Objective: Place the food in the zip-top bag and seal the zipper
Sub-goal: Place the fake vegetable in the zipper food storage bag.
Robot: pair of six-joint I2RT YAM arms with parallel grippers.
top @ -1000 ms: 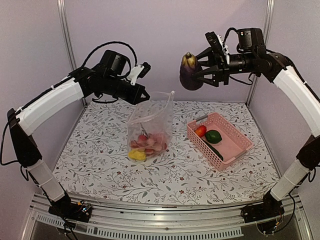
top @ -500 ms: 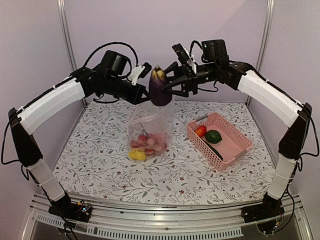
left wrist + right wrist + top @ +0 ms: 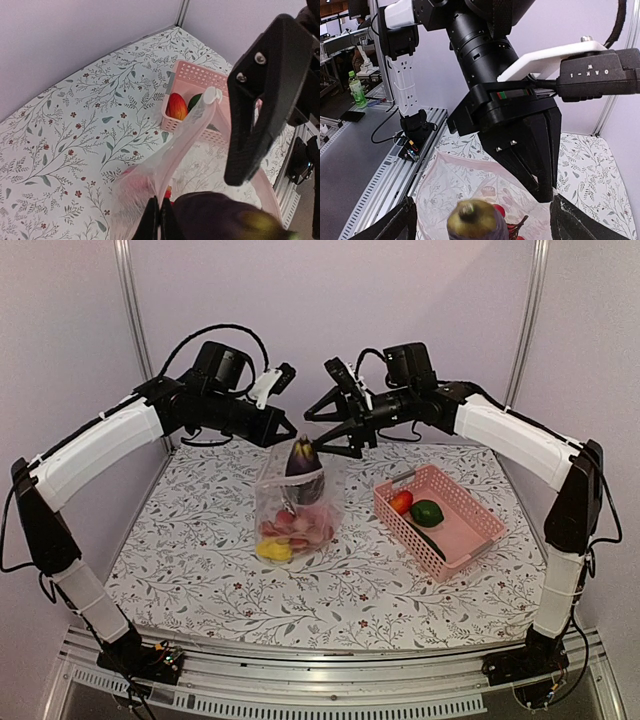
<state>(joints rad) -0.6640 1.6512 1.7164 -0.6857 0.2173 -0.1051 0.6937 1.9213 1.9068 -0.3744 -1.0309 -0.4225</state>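
You see the zip-top bag (image 3: 300,502) as thin clear plastic, crinkled and catching soft glints. The eggplant (image 3: 302,460) has a smooth, glossy dark skin, and the fruits (image 3: 295,525) inside the bag look like shiny moulded plastic. The pink basket (image 3: 470,528) is matt plastic with perforated walls. Your table cover (image 3: 190,540) reads as a flat, matt printed sheet. The arm shells (image 3: 100,445) are smooth white plastic with a light sheen; the right gripper (image 3: 318,432) is matt black. The front rail (image 3: 330,660) is pale brushed metal
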